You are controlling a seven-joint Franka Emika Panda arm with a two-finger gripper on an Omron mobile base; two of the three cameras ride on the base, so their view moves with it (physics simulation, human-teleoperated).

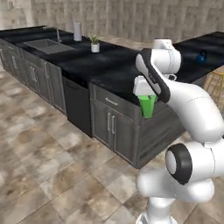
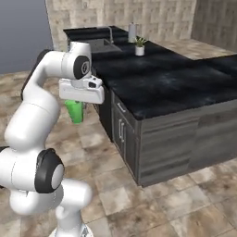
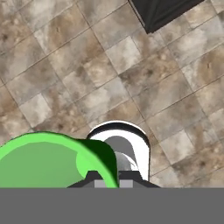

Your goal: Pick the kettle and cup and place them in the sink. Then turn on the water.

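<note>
Grey and far off to the left in the left base view, the sink (image 1: 46,45) sits sunk into the black counter (image 1: 105,65), with its thin faucet (image 1: 57,35) standing at the back edge. Just to the right of it stands a tall grey can (image 1: 77,31), and then a white pot with a little green plant (image 1: 95,44). Next along, past the grey cupboards (image 1: 111,124) below the counter, comes the cup (image 1: 147,106) — bright green, hanging in the air in front of the counter's corner, above the brown stone floor (image 1: 39,166). The gripper (image 1: 146,97) points down and is pinched shut on the cup's rim, so the cup is held up off everything. Far to the right, the dark-blue kettle (image 1: 201,57) sits on another part of the counter, well apart from the cup and the sink.

From the right base view the sink (image 2: 99,45) lies at the far end of the counter (image 2: 162,83), and the cup (image 2: 75,111) hangs under the white hand beside the cupboards.

Looking down from the hand, the green cup (image 3: 48,162) is seen from above — its round rim sits tight between the dark fingertips (image 3: 94,177), with floor tiles (image 3: 87,65) far below.
</note>
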